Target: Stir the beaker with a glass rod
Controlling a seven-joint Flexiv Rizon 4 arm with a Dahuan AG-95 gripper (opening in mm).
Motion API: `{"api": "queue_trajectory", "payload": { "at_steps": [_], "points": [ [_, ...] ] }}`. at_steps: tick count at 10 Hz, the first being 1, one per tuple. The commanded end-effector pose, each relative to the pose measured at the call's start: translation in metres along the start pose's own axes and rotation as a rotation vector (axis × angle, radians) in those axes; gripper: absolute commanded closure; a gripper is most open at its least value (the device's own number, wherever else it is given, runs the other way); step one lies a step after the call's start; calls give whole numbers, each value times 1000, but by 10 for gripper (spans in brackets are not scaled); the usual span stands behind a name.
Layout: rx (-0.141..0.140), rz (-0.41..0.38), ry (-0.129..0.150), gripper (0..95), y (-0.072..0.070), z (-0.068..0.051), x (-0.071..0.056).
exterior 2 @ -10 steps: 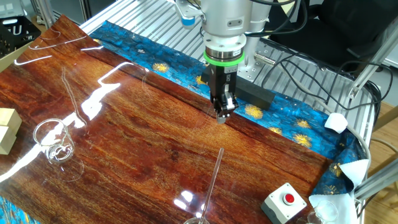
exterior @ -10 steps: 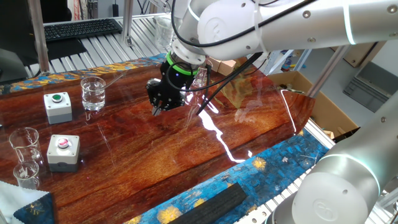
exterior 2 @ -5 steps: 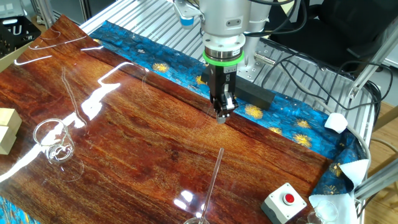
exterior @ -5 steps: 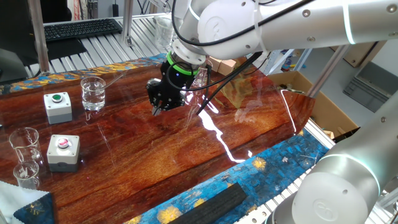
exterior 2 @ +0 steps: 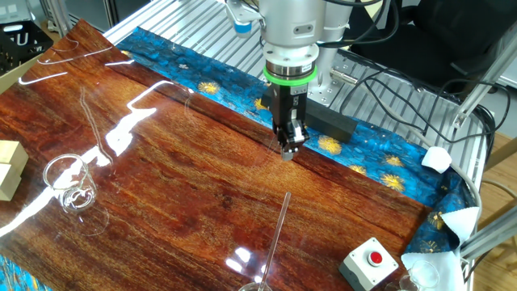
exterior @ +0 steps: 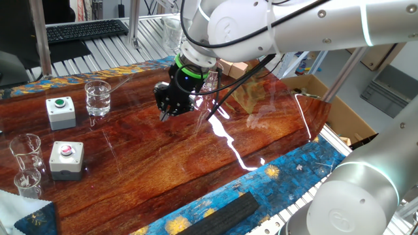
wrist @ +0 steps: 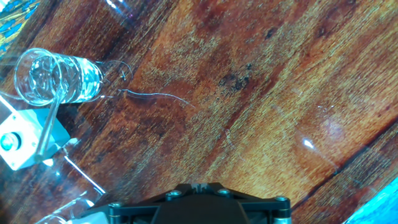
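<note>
While the claw (exterior: 163,116) hangs low over the wooden table (exterior: 196,156), fingers seemingly pressed together on nothing, the tall glass (exterior: 98,98) sits well apart from it; the rod is too faint to make out.

From the other fixed view, the glass rod (exterior 2: 277,230) leans in that glass, camera-side of the claw, and the beaker (exterior 2: 69,186) lies well apart to the left.

Looking along the hand, the rod (wrist: 46,127) appears off to one side. A together-fingered approach would likely knock the rod, tipping the glass (wrist: 53,78).
</note>
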State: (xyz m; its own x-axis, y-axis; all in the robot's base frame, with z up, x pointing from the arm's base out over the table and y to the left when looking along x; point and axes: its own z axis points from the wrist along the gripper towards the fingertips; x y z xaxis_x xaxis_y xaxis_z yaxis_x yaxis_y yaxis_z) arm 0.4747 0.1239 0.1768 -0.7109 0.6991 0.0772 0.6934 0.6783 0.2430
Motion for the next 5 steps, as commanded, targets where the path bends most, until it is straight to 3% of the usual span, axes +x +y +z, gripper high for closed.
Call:
{"api": "queue_trajectory", "payload": {
  "at_steps": [1,3,4,5],
  "points": [
    [-7,51,9,950,8,-1,-2],
    [-26,77,29,950,9,0,-1],
    [-26,89,29,760,12,-1,-1],
    [-29,99,32,760,15,-1,-2]
  ]
}}
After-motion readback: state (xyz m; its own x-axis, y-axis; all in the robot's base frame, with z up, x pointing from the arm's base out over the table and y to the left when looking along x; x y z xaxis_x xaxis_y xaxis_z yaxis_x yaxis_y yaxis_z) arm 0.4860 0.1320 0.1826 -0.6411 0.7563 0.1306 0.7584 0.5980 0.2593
